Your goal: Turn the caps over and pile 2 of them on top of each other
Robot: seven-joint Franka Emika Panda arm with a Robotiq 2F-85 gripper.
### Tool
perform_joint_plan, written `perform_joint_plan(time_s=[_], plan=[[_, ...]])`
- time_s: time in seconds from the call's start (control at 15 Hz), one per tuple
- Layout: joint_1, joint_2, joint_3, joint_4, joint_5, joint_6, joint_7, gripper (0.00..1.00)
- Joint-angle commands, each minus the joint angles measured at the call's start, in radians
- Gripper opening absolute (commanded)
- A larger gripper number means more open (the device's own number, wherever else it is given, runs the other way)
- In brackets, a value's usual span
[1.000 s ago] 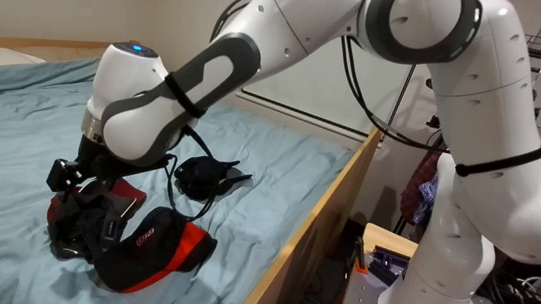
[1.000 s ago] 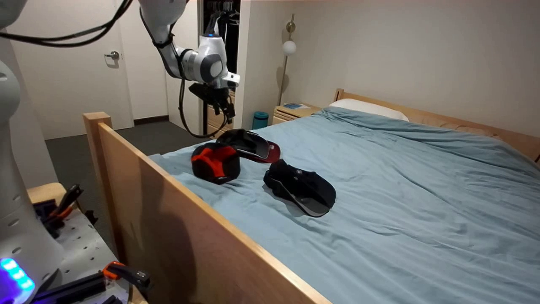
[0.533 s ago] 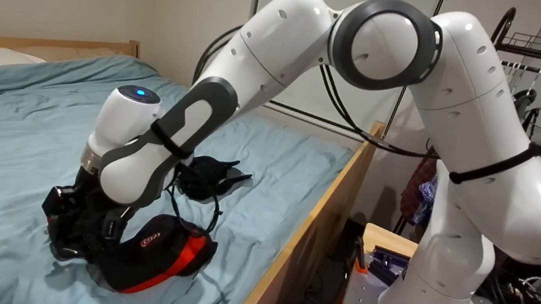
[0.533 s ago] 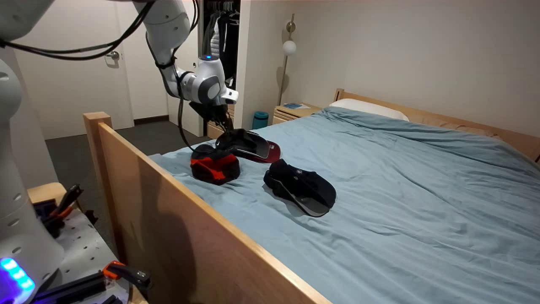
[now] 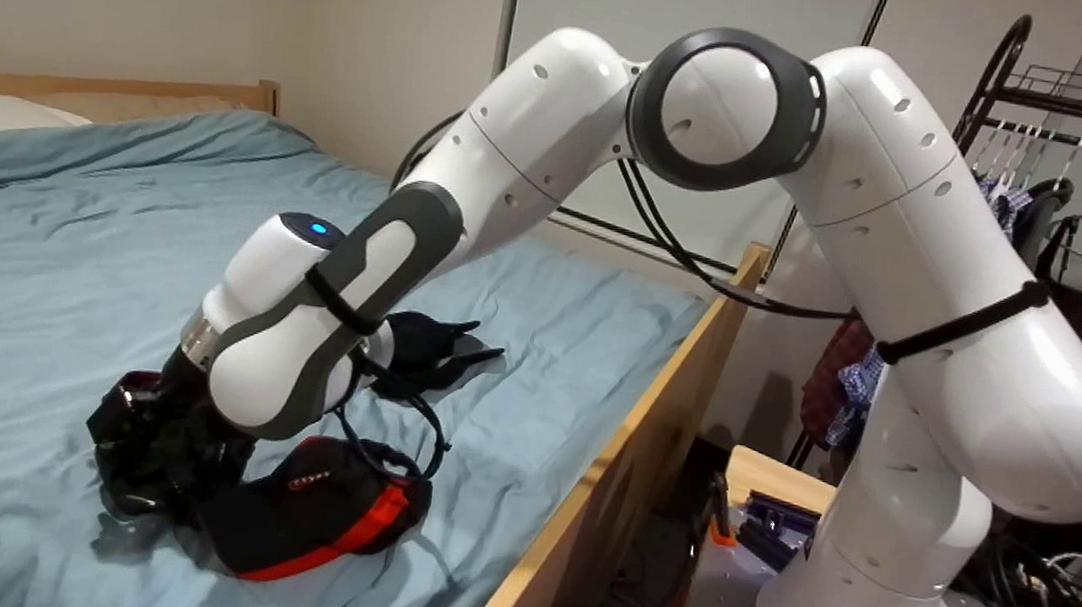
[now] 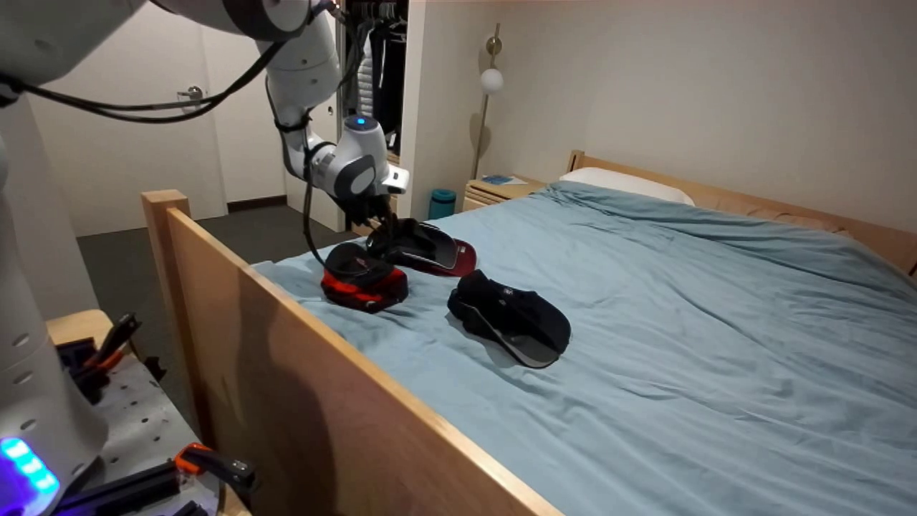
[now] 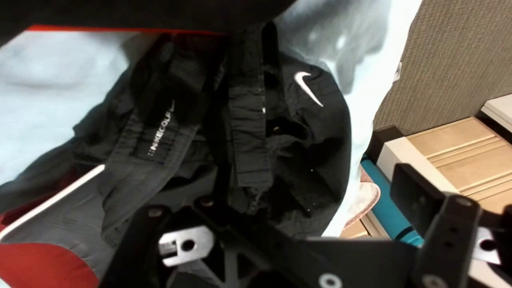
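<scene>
**White "NIKEGOLF" lettering (image 7: pixel 161 127) legible on upturned black fabric cap (image 7: pixel 252 152)**

On a pale blue fabric bed cover (image 6: pixel 680 322), left to right in an exterior view: a rounded, red-panelled black fabric cap (image 6: pixel 380 283); just beside it, the upturned cap, dark red fabric showing past its grey brim underside, whether its own cannot be told; apart from both, a curved-brimmed black fabric cap (image 6: pixel 519 319), its small pale emblem (image 6: pixel 508 291) unreadable. The black gripper (image 7: pixel 322 204) is at the upturned cap, fingers spread wide; contact cannot be told. Only the wrist view gives the lettering and, right of it, a white swoosh (image 7: pixel 308 89). A red badge (image 5: pixel 309 480) on the red-panelled cap, clearest in an exterior view, is too blurred to read.
</scene>
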Motion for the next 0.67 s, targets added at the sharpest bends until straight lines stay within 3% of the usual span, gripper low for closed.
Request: perform_joint_plan(time_s=[0.0,0.27,0.47,0.6], plan=[[-0.074,0.044,0.076,0.028,0.023,0.044,-0.093,1.0],[-0.118,0.064,0.118,0.045,0.016,0.017,-0.136,1.0],[-0.197,0.094,0.225,0.057,0.008,-0.013,-0.207,1.0],[-0.22,0.111,0.258,0.065,0.006,-0.03,-0.242,1.0]])
